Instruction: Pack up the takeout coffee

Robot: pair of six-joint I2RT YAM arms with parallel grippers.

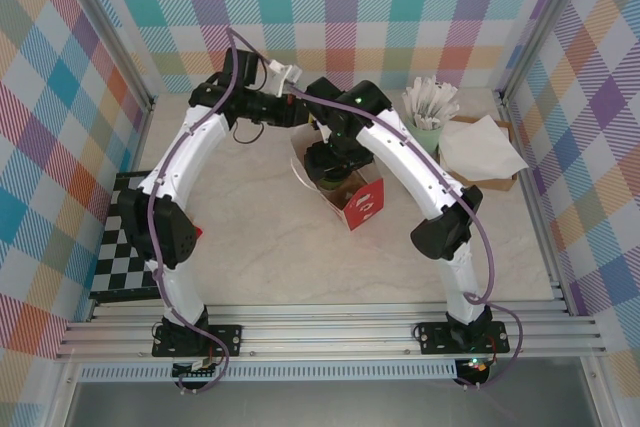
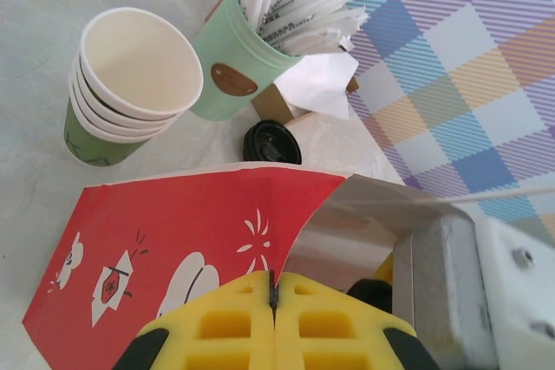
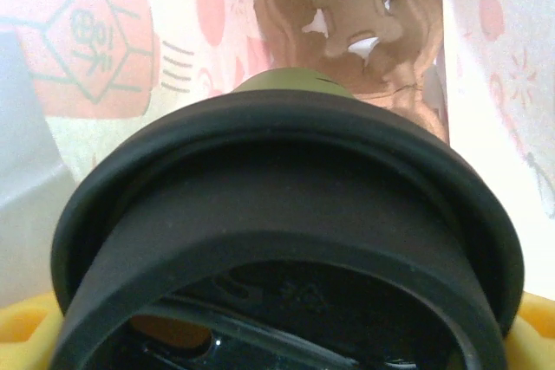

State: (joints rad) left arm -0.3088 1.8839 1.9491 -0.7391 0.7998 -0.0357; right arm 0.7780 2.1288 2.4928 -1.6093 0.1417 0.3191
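Note:
The takeout coffee [image 3: 286,205] fills the right wrist view with its black lid, a strip of green cup [image 3: 295,81] showing beyond it. It hangs inside the red-and-white paper bag [image 1: 362,202], where a brown cup tray lies below. My right gripper [image 1: 330,162] reaches down into the bag and is shut on the cup, its yellow fingers [image 3: 22,328] at both lower corners. My left gripper [image 2: 275,288] is shut on the bag's top edge [image 2: 299,231], holding the red side [image 2: 173,231] open.
A stack of lidless cups [image 2: 130,84], a mint-green pot of sachets [image 2: 238,58] and a loose black lid [image 2: 271,143] stand just behind the bag. A napkin box [image 1: 480,152] sits at the right wall. A checkered mat [image 1: 125,247] lies at the left.

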